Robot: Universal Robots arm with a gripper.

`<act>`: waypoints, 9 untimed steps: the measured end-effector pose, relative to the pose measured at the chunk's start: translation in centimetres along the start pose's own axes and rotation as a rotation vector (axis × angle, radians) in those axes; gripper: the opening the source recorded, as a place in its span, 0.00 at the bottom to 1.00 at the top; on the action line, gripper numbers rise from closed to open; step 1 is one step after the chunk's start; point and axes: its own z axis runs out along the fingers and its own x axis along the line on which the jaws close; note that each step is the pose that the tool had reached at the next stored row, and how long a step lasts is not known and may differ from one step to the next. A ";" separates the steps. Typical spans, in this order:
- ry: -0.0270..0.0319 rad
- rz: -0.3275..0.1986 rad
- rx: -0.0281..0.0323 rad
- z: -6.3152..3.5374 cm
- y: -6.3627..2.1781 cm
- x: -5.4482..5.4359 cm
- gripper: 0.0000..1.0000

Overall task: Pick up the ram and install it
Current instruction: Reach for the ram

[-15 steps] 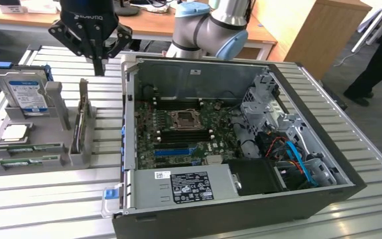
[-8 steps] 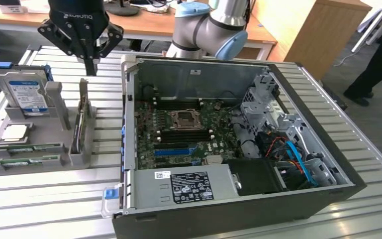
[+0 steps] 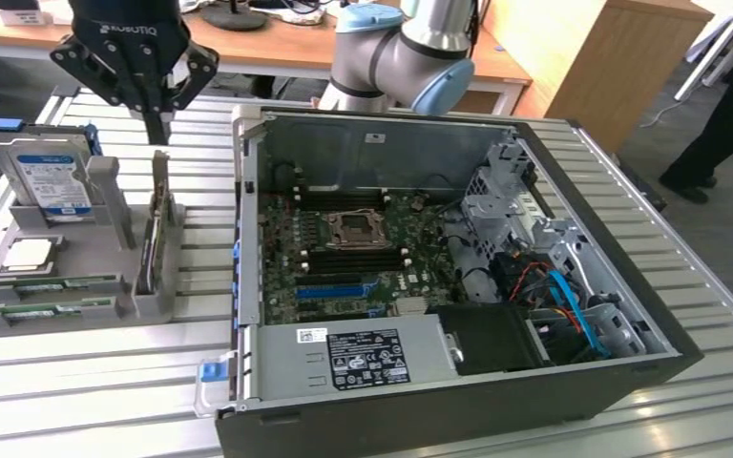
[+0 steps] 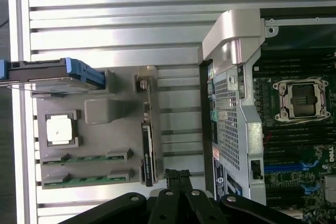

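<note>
The ram (image 3: 58, 283) sits in the grey tray (image 3: 153, 303) by the table's edge at the exterior view's left, and it looks light, stiff and easy to break, so its long sides seem best to hold, while the fingers (image 3: 154, 119) hang clenched and empty above.

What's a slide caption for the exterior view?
Shut gripper hangs above the holder with two ram sticks, beside the open PC case.

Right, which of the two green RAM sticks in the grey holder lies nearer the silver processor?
The ram stick directly beside the processor; the other stick lies further out, along the holder's edge.
</note>
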 end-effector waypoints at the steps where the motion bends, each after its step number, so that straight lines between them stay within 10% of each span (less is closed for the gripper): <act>1: 0.0000 0.000 0.0000 0.00 -0.01 0.2 0.11; 9: 0.0000 0.000 0.0000 -0.01 -0.13 1.8 0.11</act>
